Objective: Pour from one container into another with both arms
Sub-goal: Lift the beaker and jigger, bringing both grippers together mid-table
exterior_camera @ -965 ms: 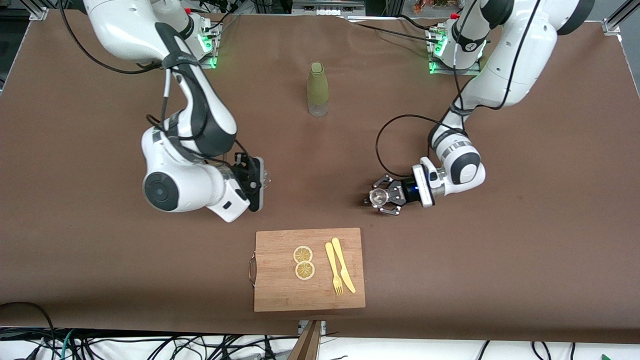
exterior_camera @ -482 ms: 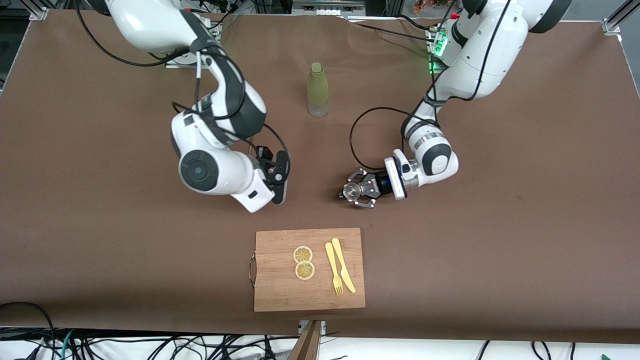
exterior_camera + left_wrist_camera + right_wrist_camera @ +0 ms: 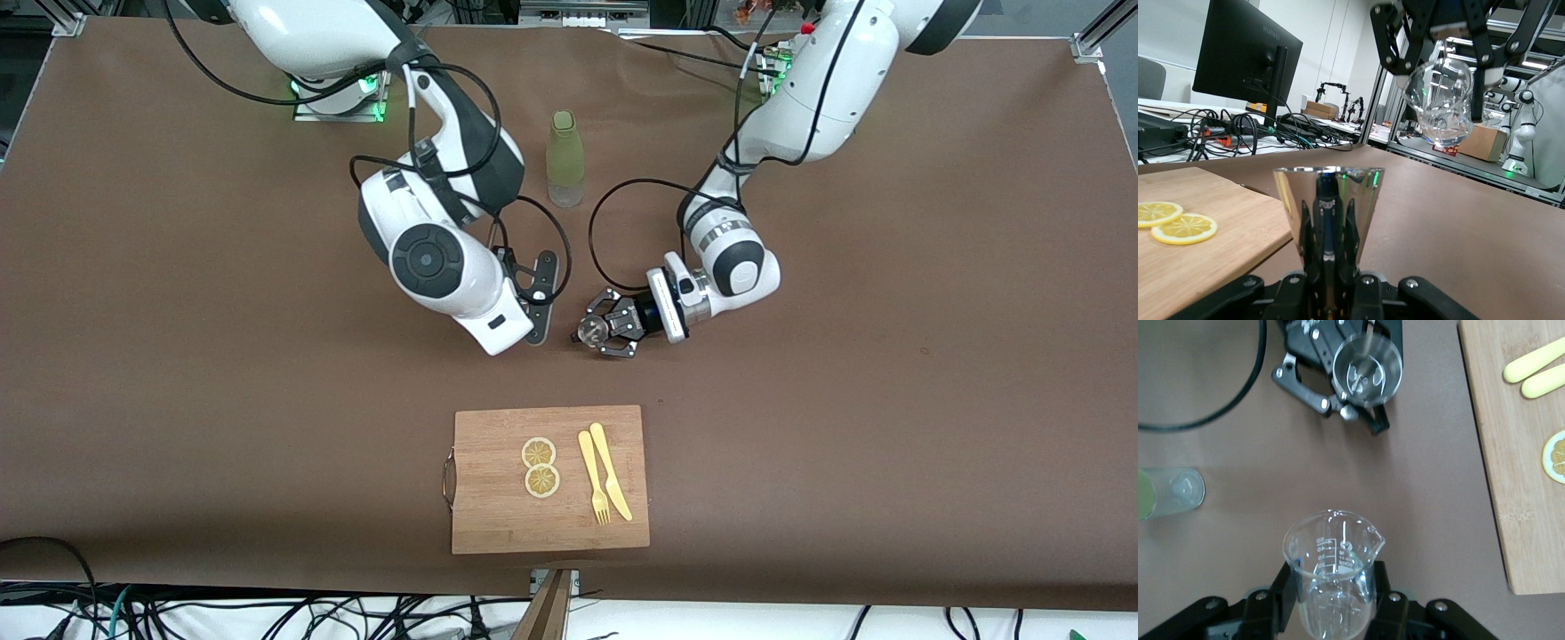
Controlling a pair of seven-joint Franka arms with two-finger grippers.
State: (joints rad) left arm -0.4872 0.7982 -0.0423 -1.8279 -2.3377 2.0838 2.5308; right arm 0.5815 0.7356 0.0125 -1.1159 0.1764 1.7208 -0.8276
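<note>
My left gripper (image 3: 594, 332) is clamped tight on a small shiny metal cup (image 3: 1328, 203), held upright over bare table, approx. between the bottle (image 3: 565, 158) and the cutting board (image 3: 498, 516). In the left wrist view the cup flares up from between my fingers (image 3: 1313, 247), w/ its rim level.

My right gripper (image 3: 539, 307) is closed on a clear glass beaker (image 3: 1333, 577), also up in the air over the table, just beside the left gripper, toward the right arm's end. Right wrist view looks down into the beaker: printed scale on the wall, spout at the rim. Can't tell if there's liquid in it. Same view shows the cup's open mouth (image 3: 1367, 371) lower down, apart from the beaker. From the left wrist view the beaker (image 3: 1439, 93) hangs higher than the cup, not touching it.

Bottle is green w/ a clear base and stands upright, farther from the front camera than both grippers. Cutting board lies nearer, w/ two lemon slices (image 3: 540, 467), a yellow fork (image 3: 593, 477) & yellow knife (image 3: 611, 470) on it side by side.
</note>
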